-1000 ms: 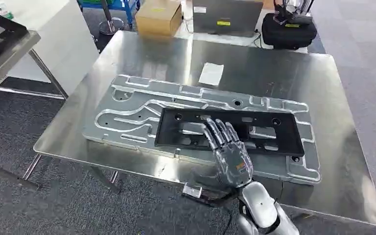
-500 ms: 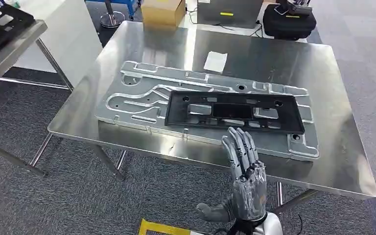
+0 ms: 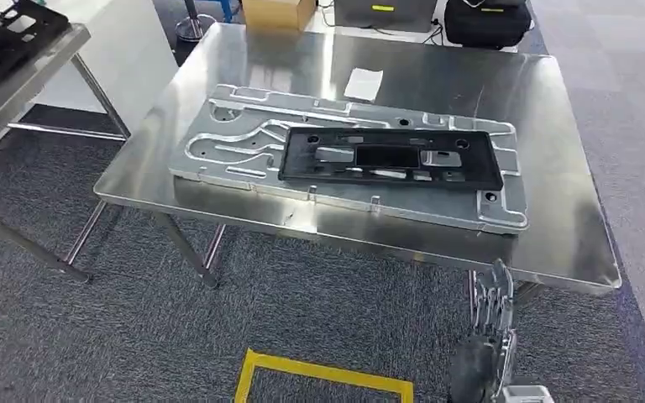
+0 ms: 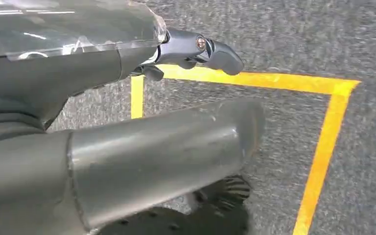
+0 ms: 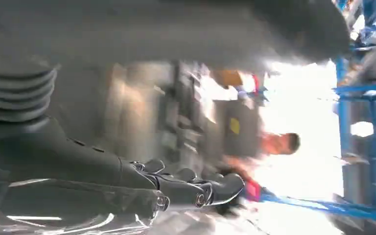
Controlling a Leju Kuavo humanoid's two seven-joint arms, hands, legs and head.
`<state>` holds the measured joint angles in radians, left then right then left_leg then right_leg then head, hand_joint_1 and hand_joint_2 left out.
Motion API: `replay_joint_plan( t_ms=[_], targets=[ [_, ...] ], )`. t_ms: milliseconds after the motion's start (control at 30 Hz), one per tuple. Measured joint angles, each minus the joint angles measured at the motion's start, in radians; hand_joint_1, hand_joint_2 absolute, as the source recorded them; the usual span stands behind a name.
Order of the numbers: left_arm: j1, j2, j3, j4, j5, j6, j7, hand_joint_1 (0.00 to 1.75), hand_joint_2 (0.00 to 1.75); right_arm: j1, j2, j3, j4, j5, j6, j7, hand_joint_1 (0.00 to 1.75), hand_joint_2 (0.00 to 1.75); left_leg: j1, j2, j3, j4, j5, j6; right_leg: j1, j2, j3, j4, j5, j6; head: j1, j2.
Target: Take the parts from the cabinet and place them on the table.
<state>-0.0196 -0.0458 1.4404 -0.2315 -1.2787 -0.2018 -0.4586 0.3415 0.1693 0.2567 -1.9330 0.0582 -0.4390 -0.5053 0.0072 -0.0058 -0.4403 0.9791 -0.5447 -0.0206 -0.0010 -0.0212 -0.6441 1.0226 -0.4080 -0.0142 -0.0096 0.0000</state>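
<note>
Left hand [image 4: 127, 147] hangs over grey carpet and a yellow floor marking [image 4: 323, 142]; my wrist cam shows thumb and one dark finger extended, nothing in them, so I read it as released. Going left to right in my head cam: far left, a side table [image 3: 42, 63] carries a black part [image 3: 4, 38]. Centre, the steel table [image 3: 554, 168] holds a long machined aluminium plate [image 3: 243, 143], and the black plastic frame [image 3: 390, 158] lies flat on top of that plate, toward its right half. A small white sheet [image 3: 364, 84] sits on the table beyond the plate. Near right, my right hand [image 3: 491, 327] is below the table's near edge, apart from it, fingers straight and spread, empty. Right wrist cam is blurred; I can't tell more from it.
</note>
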Motion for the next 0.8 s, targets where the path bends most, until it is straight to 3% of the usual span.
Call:
replay_joint_plan(
  t_ms=[100, 133, 167, 200, 233, 267, 300, 333, 367, 400, 433, 467, 500, 567, 600, 633, 667, 700, 767, 800],
  targets=[
    [0.008, -0.007, 0.018, -0.002, -0.009, 0.000, 0.001, 0.00, 0.00, 0.041, 0.068, -0.190, 0.045, -0.024, 0.246, -0.035, 0.00, 0.00, -0.003, 0.000, -0.022, 0.008, 0.021, 0.018, -0.001, 0.002, -0.001, -0.011, 0.031, 0.014, -0.008, 0.000],
    [0.007, -0.015, 0.023, -0.002, -0.009, 0.000, 0.000, 0.00, 0.00, 0.051, 0.082, -0.245, 0.054, -0.024, 0.278, -0.042, 0.00, 0.00, 0.009, 0.003, -0.027, -0.003, 0.037, 0.030, 0.000, 0.009, -0.009, -0.005, 0.026, 0.019, -0.007, 0.000],
    [0.004, -0.015, 0.028, -0.004, -0.009, 0.000, 0.001, 0.00, 0.00, 0.062, 0.094, -0.292, 0.062, -0.024, 0.284, -0.042, 0.00, 0.00, 0.007, 0.005, -0.044, -0.003, 0.049, 0.039, -0.001, 0.016, -0.020, 0.017, -0.024, 0.026, -0.005, 0.000],
    [0.005, -0.016, 0.033, -0.005, -0.009, 0.000, 0.002, 0.00, 0.00, 0.069, 0.105, -0.333, 0.072, -0.033, 0.286, -0.031, 0.00, 0.00, 0.007, 0.006, -0.056, -0.002, 0.061, 0.047, -0.004, 0.020, -0.036, 0.074, -0.096, 0.030, 0.004, 0.000],
    [0.007, -0.018, 0.035, -0.006, -0.010, 0.000, 0.002, 0.00, 0.00, 0.072, 0.110, -0.364, 0.085, -0.047, 0.293, -0.015, 0.00, 0.00, 0.006, 0.008, -0.070, 0.000, 0.071, 0.048, -0.005, 0.020, -0.052, 0.147, -0.157, 0.034, 0.008, 0.000],
    [0.007, -0.020, 0.039, -0.006, -0.010, 0.000, 0.003, 0.00, 0.00, 0.072, 0.117, -0.400, 0.112, -0.060, 0.312, -0.004, 0.00, 0.00, 0.005, 0.010, -0.082, 0.001, 0.082, 0.047, -0.006, 0.020, -0.067, 0.219, -0.196, 0.037, 0.007, 0.000],
    [0.007, -0.021, 0.043, -0.006, -0.011, 0.000, 0.005, 0.00, 0.00, 0.072, 0.123, -0.444, 0.145, -0.068, 0.333, 0.002, 0.00, 0.00, 0.005, 0.011, -0.098, 0.003, 0.092, 0.047, -0.007, 0.020, -0.072, 0.271, -0.207, 0.039, 0.007, 0.000],
    [0.007, -0.022, 0.047, -0.006, -0.012, 0.000, 0.006, 0.00, 0.00, 0.071, 0.129, -0.488, 0.181, -0.075, 0.367, 0.004, 0.00, 0.00, 0.005, 0.011, -0.115, 0.007, 0.102, 0.044, -0.008, 0.020, -0.060, 0.287, -0.186, 0.041, 0.007, 0.000],
    [0.007, -0.024, 0.054, -0.006, -0.013, 0.000, 0.007, 0.00, 0.00, 0.064, 0.135, -0.541, 0.229, -0.074, 0.406, 0.000, 0.00, 0.00, 0.005, 0.011, -0.131, 0.012, 0.110, 0.042, -0.012, 0.020, -0.025, 0.260, -0.148, 0.042, 0.007, 0.000],
    [0.008, -0.026, 0.059, -0.007, -0.015, 0.000, 0.007, 0.00, 0.00, 0.053, 0.136, -0.591, 0.280, -0.062, 0.439, -0.007, 0.00, 0.00, 0.006, 0.011, -0.144, 0.017, 0.116, 0.039, -0.015, 0.020, 0.030, 0.194, -0.109, 0.041, 0.007, 0.000],
    [0.008, -0.028, 0.063, -0.008, -0.021, 0.000, 0.007, 0.00, 0.00, 0.039, 0.140, -0.651, 0.336, -0.040, 0.464, -0.014, 0.00, 0.00, 0.006, 0.010, -0.154, 0.024, 0.121, 0.035, -0.017, 0.020, 0.100, 0.099, -0.090, 0.040, 0.007, 0.000],
    [0.007, -0.029, 0.066, -0.009, -0.024, 0.000, 0.007, 0.00, 0.00, 0.024, 0.143, -0.699, 0.385, -0.015, 0.474, -0.017, 0.00, 0.00, 0.006, 0.010, -0.161, 0.030, 0.125, 0.030, -0.018, 0.021, 0.157, 0.009, -0.120, 0.036, 0.007, 0.000],
    [0.009, -0.030, 0.069, -0.011, -0.028, 0.000, 0.008, 0.00, 0.00, 0.008, 0.148, -0.742, 0.435, 0.013, 0.480, -0.020, 0.00, 0.00, 0.002, 0.009, -0.166, 0.036, 0.130, 0.024, -0.009, 0.022, 0.188, -0.048, -0.136, 0.031, 0.006, 0.000],
    [0.008, -0.031, 0.080, -0.014, -0.031, 0.000, 0.008, 0.00, 0.00, -0.016, 0.155, -0.828, 0.539, 0.074, 0.488, -0.026, 0.00, 0.00, 0.002, 0.009, -0.166, 0.029, 0.148, 0.012, -0.006, 0.024, 0.180, -0.045, -0.128, 0.022, 0.010, 0.000],
    [0.009, -0.032, 0.084, -0.015, -0.032, 0.000, 0.008, 0.00, 0.00, -0.032, 0.156, -0.864, 0.585, 0.111, 0.483, -0.026, 0.00, 0.00, 0.003, 0.009, -0.167, 0.027, 0.155, 0.006, -0.003, 0.024, 0.174, -0.042, -0.123, 0.015, 0.008, 0.000],
    [0.012, -0.032, 0.088, -0.017, -0.036, 0.001, 0.008, 0.00, 0.00, -0.047, 0.163, -0.902, 0.640, 0.159, 0.473, -0.028, 0.00, 0.00, 0.005, 0.006, -0.171, 0.031, 0.152, -0.001, -0.011, 0.020, 0.166, -0.048, -0.109, 0.003, 0.010, 0.000],
    [0.014, -0.032, 0.091, -0.018, -0.042, 0.002, 0.008, 0.00, 0.00, -0.064, 0.166, -0.935, 0.681, 0.199, 0.462, -0.029, 0.00, 0.00, 0.009, 0.007, -0.182, 0.053, 0.111, -0.005, -0.011, 0.016, 0.156, -0.047, -0.100, -0.006, 0.008, 0.000],
    [0.014, -0.033, 0.094, -0.019, -0.045, 0.002, 0.008, 0.00, 0.00, -0.076, 0.171, -0.965, 0.718, 0.240, 0.451, -0.030, 0.00, 0.00, 0.009, 0.007, -0.196, 0.099, 0.050, -0.007, -0.010, 0.015, 0.144, -0.047, -0.091, -0.015, 0.002, 0.000],
    [0.013, -0.034, 0.103, -0.020, -0.047, 0.003, 0.008, 0.00, 0.00, -0.098, 0.176, -1.027, 0.797, 0.315, 0.433, -0.027, 0.00, 0.00, 0.009, 0.007, -0.227, 0.251, -0.070, -0.014, -0.004, 0.014, 0.115, -0.046, -0.067, -0.019, 0.000, 0.000],
    [0.013, -0.034, 0.106, -0.023, -0.048, 0.003, 0.007, 0.00, 0.00, -0.110, 0.178, -1.050, 0.828, 0.337, 0.426, -0.023, 0.00, 0.00, 0.009, 0.007, -0.231, 0.307, -0.089, -0.014, -0.001, 0.013, 0.099, -0.043, -0.055, -0.020, 0.000, 0.000]
  ],
)
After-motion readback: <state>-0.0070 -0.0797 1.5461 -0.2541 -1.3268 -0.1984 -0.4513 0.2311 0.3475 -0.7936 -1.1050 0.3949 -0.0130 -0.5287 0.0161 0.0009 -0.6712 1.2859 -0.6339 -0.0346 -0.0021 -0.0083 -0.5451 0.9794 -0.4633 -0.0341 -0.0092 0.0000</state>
